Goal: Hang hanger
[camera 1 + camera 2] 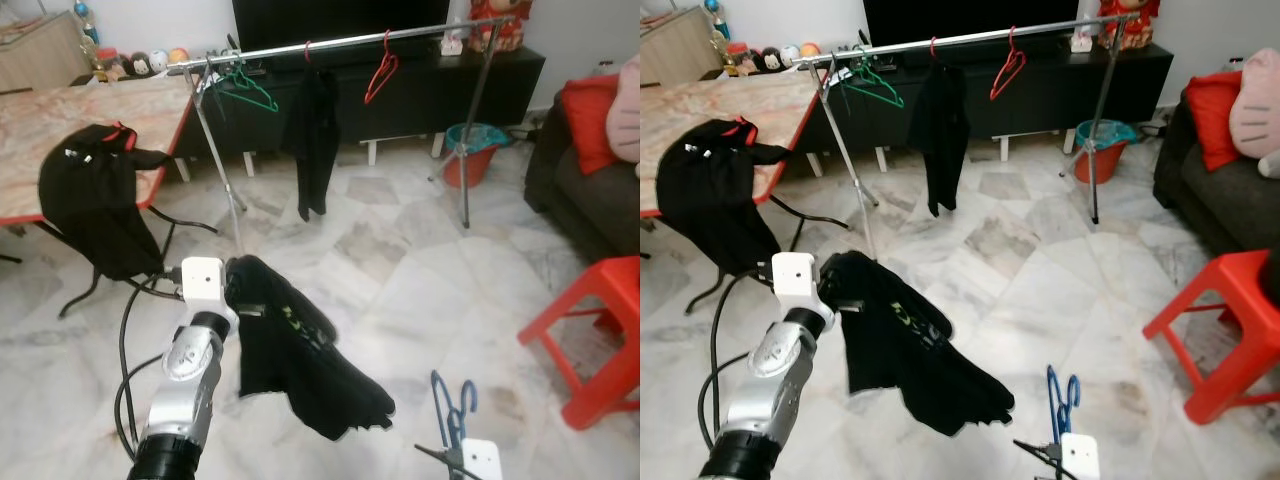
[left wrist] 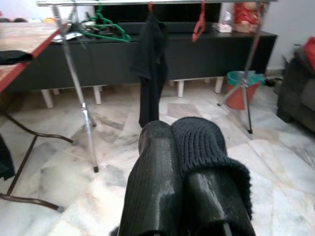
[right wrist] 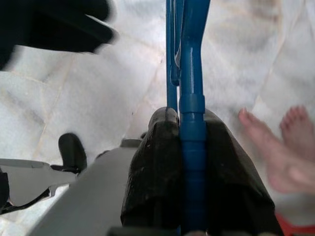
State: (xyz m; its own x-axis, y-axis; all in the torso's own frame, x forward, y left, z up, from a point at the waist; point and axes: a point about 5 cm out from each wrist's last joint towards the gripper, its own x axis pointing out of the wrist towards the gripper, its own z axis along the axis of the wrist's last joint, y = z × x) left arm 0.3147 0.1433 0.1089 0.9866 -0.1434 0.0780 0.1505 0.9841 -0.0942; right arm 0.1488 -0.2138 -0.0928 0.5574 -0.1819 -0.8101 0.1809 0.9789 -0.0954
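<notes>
My left gripper (image 1: 232, 283) is shut on a black garment (image 1: 300, 355) that droops from it over the floor; the left wrist view has its fingers (image 2: 162, 177) pressed together with knit cloth (image 2: 206, 147) over one. My right gripper (image 3: 189, 147) is shut on a blue hanger (image 3: 189, 59), low at the front right, with the hanger's hook (image 1: 455, 400) pointing up. Ahead stands a metal clothes rail (image 1: 340, 45). On it hang a green hanger (image 1: 245, 88), a black garment (image 1: 312, 140) on a red hook, and an empty red hanger (image 1: 380, 72).
A table (image 1: 60, 130) with a black jacket (image 1: 95, 195) draped over its edge stands to the left. A red stool (image 1: 590, 320) and a dark sofa with a red cushion (image 1: 590, 120) are to the right. A red bucket (image 1: 470, 150) sits by the rail's right leg. A person's bare feet (image 3: 275, 147) are near.
</notes>
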